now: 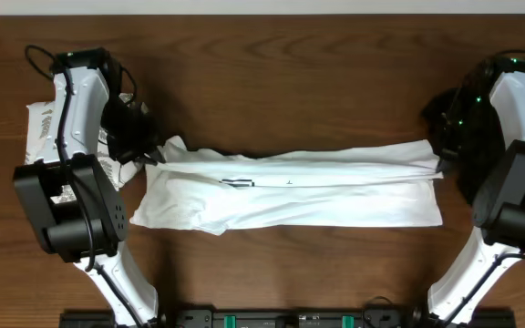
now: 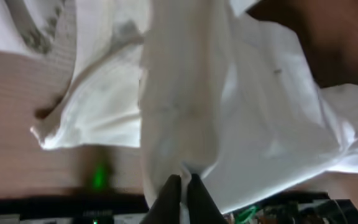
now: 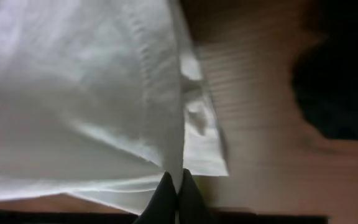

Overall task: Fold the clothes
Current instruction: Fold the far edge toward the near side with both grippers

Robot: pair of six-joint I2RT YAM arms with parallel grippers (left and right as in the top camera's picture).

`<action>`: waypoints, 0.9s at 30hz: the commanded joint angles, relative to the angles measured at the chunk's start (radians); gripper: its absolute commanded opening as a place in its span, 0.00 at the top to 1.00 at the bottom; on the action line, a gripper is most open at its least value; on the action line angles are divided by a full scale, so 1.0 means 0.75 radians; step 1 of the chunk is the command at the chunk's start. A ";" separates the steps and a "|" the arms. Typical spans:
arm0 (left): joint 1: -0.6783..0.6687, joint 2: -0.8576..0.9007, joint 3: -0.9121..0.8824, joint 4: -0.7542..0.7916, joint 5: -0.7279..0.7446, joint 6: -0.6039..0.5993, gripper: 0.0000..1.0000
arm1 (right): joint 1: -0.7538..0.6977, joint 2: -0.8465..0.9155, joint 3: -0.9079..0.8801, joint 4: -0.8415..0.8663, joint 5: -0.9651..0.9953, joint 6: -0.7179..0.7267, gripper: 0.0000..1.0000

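On the brown worktop (image 1: 290, 55) the white T-shirt (image 1: 299, 196) lies stretched long from side to side. The left pincer (image 2: 182, 182) and right pincer (image 3: 175, 178) are each squeezed tight on an end of its top edge. They should move together, so the fold lands straight.

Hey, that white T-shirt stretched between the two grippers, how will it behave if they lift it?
Probably floppy: the white T-shirt lies in soft creases and bunches at the left gripper and right gripper. Likely light: fingertip pinches hold it. Its middle would probably sag.
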 commanded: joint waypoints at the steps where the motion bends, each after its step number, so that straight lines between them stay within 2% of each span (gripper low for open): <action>1: 0.004 -0.020 0.009 -0.031 -0.070 -0.006 0.94 | -0.045 -0.025 0.014 -0.003 0.110 0.026 0.99; 21: -0.023 -0.020 -0.209 -0.072 -0.082 -0.001 0.94 | -0.053 -0.025 0.014 0.008 0.119 0.025 0.99; 22: -0.023 -0.020 -0.215 -0.072 -0.082 -0.001 0.94 | -0.053 -0.025 0.014 0.008 0.119 0.025 0.97; 24: -0.023 -0.020 -0.225 -0.069 -0.082 -0.001 0.94 | -0.053 -0.025 0.014 0.007 0.119 0.025 0.87; 27: -0.023 -0.020 -0.227 -0.069 -0.082 -0.001 0.94 | -0.053 -0.025 0.014 0.007 0.119 0.025 0.77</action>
